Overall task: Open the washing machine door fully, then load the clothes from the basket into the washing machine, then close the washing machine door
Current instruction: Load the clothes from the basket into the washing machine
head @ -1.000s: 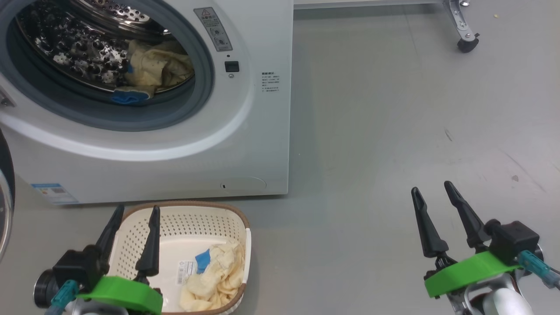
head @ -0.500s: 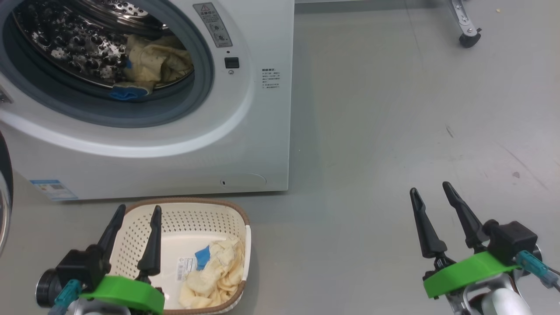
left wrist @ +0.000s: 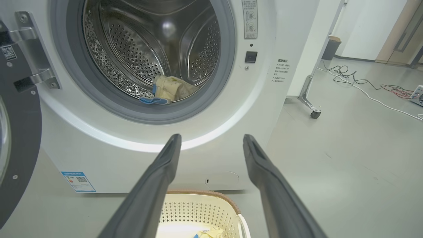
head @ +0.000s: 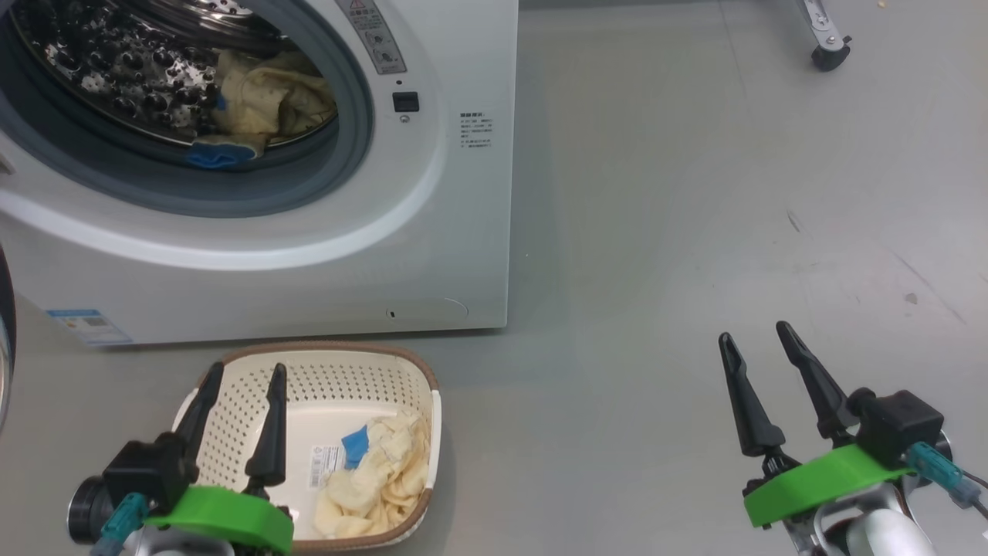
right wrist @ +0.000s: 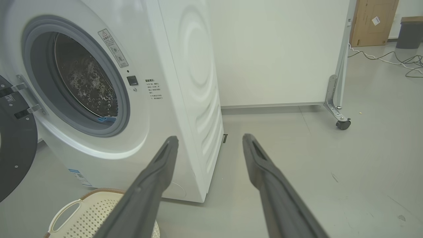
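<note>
Washing machine (head: 463, 232) noted at the far left on the floor. The washing machine door (left wrist: 19, 148) is swung wide to its left, so opening is judged done and loading is the step in hand. The basket (head: 332, 347) is set on the floor just before the washer's foot. The clothes (head: 378, 479) are found in two places. A pale yellow heap with a blue patch is piled against the basket's near right corner. A bundle (head: 266, 100) lies low in the drum (left wrist: 138, 49), its blue cuff draped out onto the grey gasket. The left claw (head: 247, 369) is held above the basket's left side, fingers apart, nothing between them. The right claw (head: 754, 332) is held over bare floor well to the right, likewise apart and empty. For a clean pick, the left claw should be shifted right over the heap and lowered spread until the thick middle of the folds is straddled. It should then be closed deep so that no sleeve is left trailing, with the basket wall avoided. The draped cuff should be pushed inside before the door is shut, or it may be pinched. Counted: one washer, one door, one basket, two claws, one bundle in the drum, one heap in the basket. Whether that heap is one garment or several cannot be told.
</note>
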{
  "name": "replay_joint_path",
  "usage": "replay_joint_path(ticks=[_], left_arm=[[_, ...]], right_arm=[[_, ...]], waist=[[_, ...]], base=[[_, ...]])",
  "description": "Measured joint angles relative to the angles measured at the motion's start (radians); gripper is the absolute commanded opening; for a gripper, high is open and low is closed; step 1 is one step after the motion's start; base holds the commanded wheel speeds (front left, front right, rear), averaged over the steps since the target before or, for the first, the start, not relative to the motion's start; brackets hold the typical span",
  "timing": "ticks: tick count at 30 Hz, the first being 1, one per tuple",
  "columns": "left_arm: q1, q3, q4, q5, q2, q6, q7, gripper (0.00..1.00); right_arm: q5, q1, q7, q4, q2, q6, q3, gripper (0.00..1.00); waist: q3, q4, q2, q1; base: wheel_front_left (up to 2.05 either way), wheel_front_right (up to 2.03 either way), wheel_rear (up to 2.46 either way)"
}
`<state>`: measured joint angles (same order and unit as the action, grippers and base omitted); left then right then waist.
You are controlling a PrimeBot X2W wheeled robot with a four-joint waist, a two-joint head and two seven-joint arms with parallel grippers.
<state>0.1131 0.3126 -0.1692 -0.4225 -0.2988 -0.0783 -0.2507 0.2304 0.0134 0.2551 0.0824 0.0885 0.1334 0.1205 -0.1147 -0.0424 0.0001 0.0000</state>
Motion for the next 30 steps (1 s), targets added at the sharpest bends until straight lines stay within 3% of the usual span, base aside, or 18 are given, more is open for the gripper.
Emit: replay_joint_path(ticks=[14,24,30], left_arm=[[0.054,-0.012,-0.031,0.010,-0.003,0.012,0.015,1.00],[0.311,-0.021,-0.104,0.007,-0.060,0.053,0.116,1.00],[0.563,-0.048,-0.234,0.007,-0.112,0.096,0.209,1.00]], right_arm=[[0.000,-0.023,0.000,-0.007,0.000,0.000,0.003,1.00],[0.000,-0.128,0.000,-0.026,0.001,0.000,0.013,1.00],[-0.002,-0.182,0.000,-0.028,0.001,0.000,0.025,1.00]], waist=[[-0.074,-0.006,0.0000,0.0000],[-0.233,-0.015,-0.0001,0.0003],[-0.353,-0.035,-0.0001,0.0004]], base=[[0.00,0.00,0.00],[0.00,0.00,0.00],[0.00,0.00,0.00]])
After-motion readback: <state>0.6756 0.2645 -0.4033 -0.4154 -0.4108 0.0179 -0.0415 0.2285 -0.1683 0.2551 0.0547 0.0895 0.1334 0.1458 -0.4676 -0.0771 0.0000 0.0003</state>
